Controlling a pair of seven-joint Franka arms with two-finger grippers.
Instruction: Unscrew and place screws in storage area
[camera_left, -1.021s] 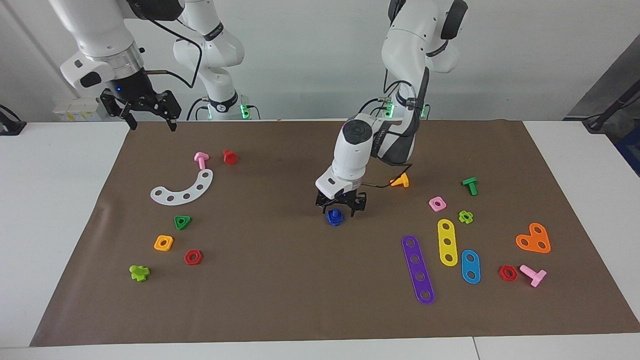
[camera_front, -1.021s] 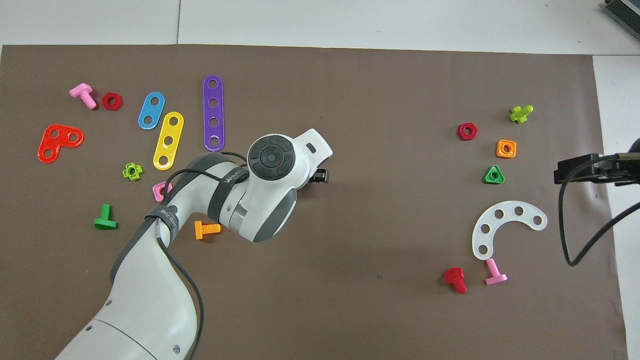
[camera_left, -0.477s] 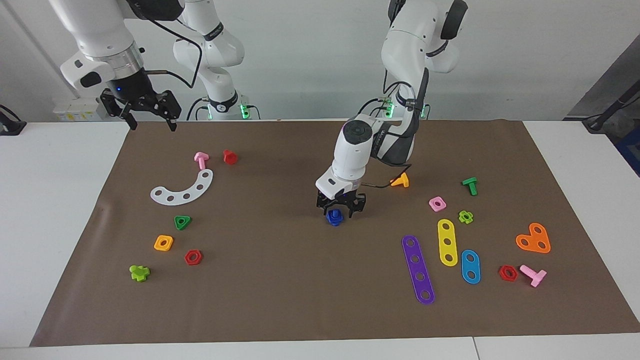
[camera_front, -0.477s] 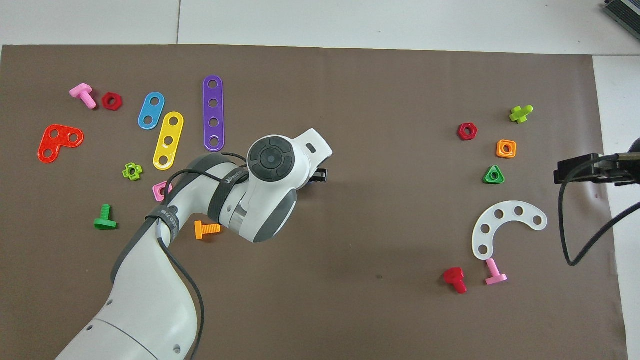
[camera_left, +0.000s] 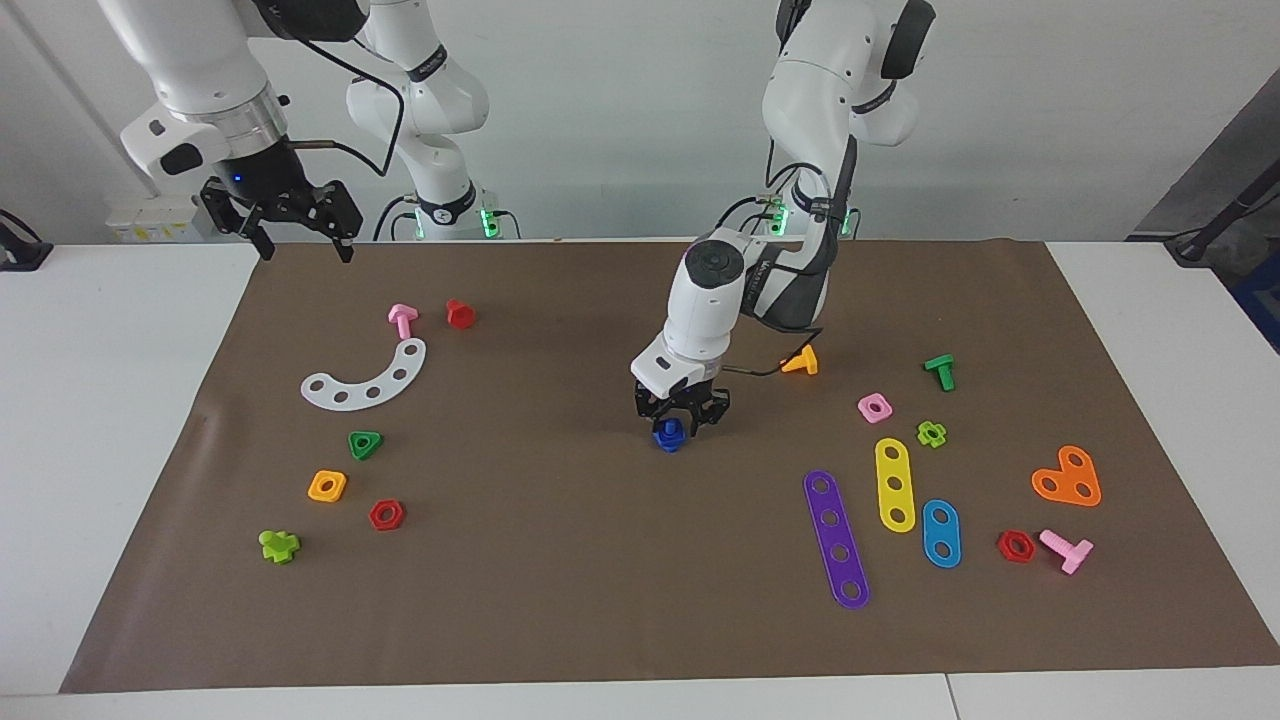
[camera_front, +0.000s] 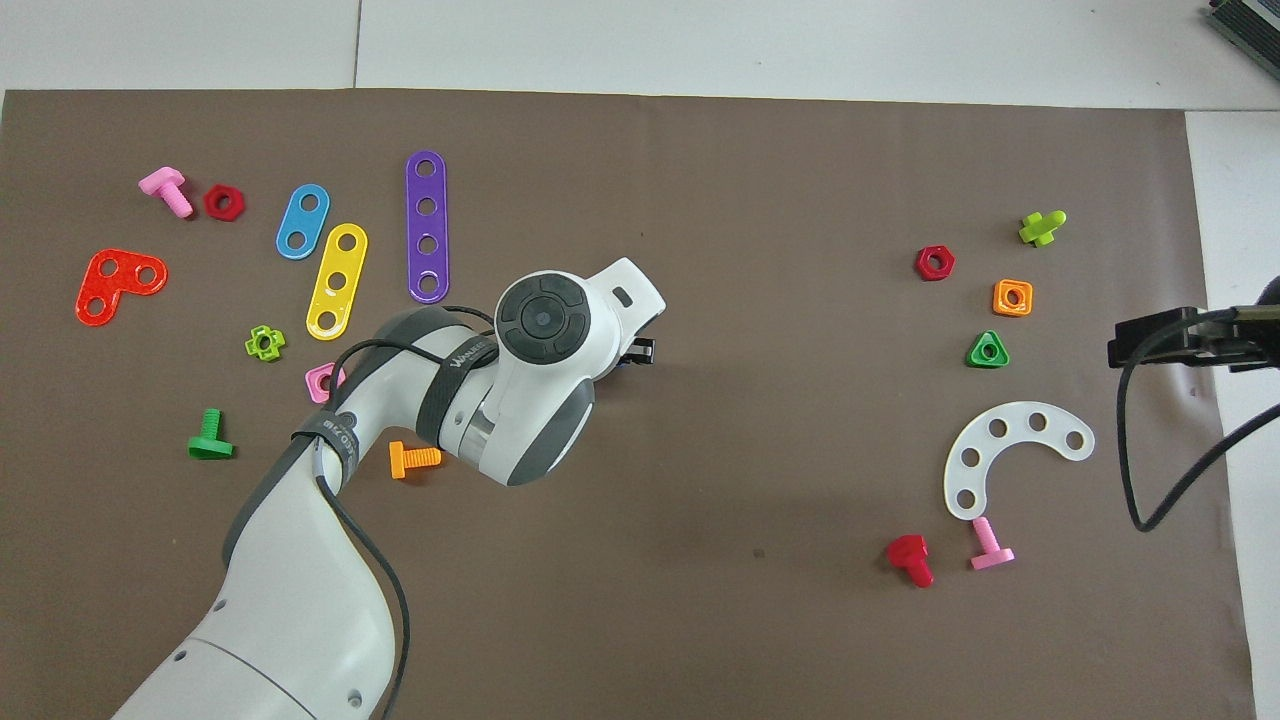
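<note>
Left pincer (camera_left: 680, 417) sits straight over the small dark-blue plastic bolt (camera_left: 669, 436) standing mid-worktop, fingers narrowed around its top, contact unclear; right pincer (camera_left: 296, 222) waits spread open above the mat's edge.

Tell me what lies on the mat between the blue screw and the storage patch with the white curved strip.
Nothing visible does. The left gripper is down over the blue screw, and bare mat runs to the white curved strip and green triangle nut.
</note>
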